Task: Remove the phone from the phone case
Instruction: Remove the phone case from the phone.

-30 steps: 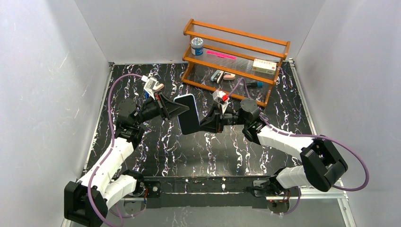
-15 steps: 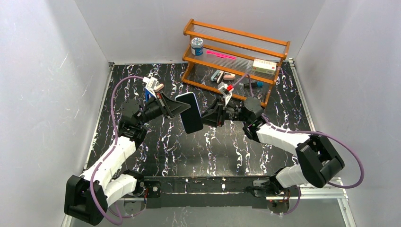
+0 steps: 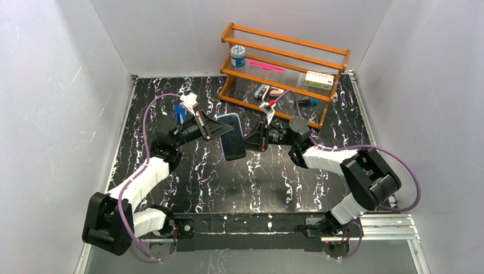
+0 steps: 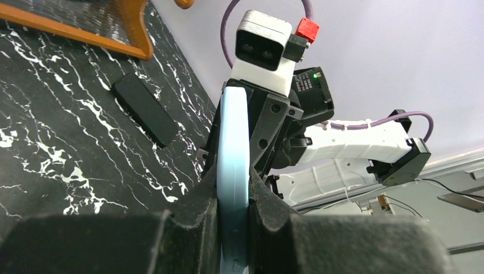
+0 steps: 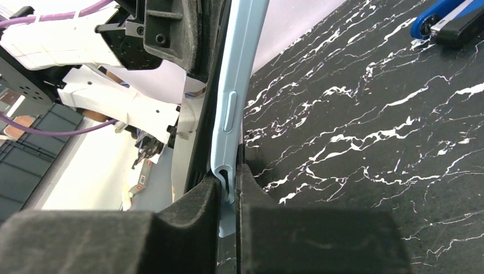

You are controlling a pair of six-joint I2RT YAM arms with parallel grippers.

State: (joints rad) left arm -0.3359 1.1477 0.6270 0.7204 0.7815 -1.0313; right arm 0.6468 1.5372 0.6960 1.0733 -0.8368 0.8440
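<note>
The top camera looks down from above and behind both arm bases, over the whole table (image 3: 188,182). Each wrist camera sits close behind its own fingers, looking along them: left gripper (image 4: 233,191), right gripper (image 5: 228,180). All views share the phone case (image 4: 233,148) between the fingers, with the opposite arm just beyond.

phone (image 3: 233,137) tilted flatter, face turned more upward
</note>
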